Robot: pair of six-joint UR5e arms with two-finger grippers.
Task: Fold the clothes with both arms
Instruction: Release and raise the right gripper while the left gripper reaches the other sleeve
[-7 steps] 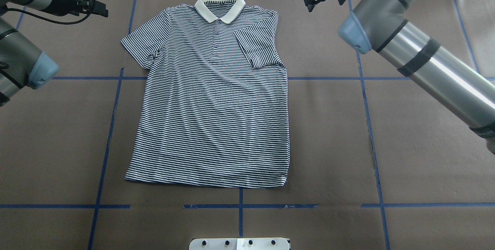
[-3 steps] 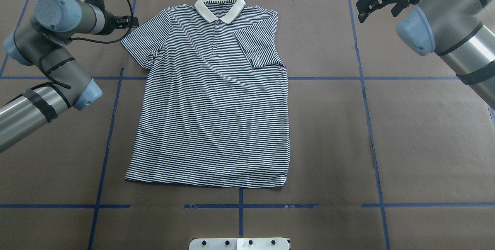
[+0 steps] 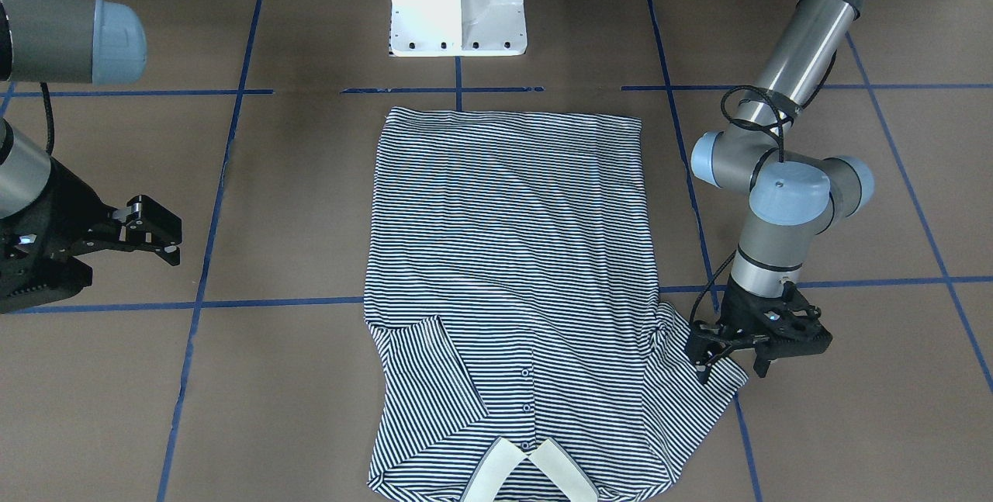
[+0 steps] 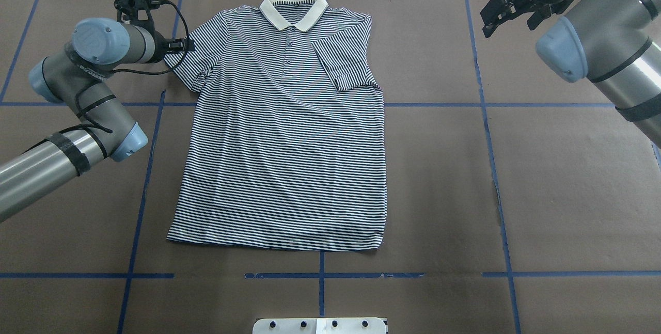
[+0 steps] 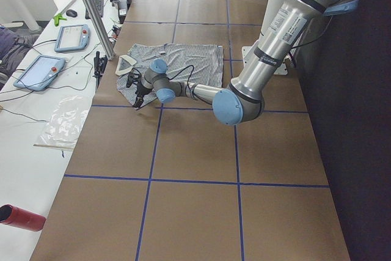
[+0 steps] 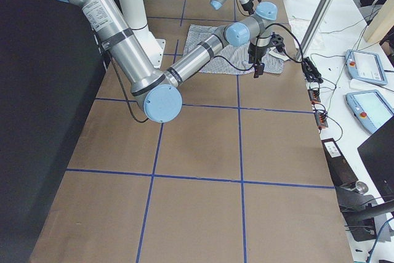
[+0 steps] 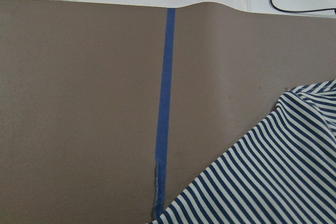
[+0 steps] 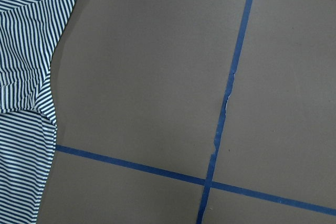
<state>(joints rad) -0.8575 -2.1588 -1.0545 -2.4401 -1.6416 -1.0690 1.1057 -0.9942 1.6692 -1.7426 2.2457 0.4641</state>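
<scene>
I read left gripper (image 3: 732, 370) spread apart, gripping nothing, at the shirt's (image 4: 284, 158) outstretched sleeve | shirt flat and face up on the table (image 4: 568, 194), other sleeve folded onto its chest | right gripper (image 3: 172, 241) spread apart, empty, well apart from the shirt

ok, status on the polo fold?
Left end effector open at the spread sleeve. Right end effector open, off to the side. Polo shirt flat, other sleeve folded in. Nothing in the way.
</scene>
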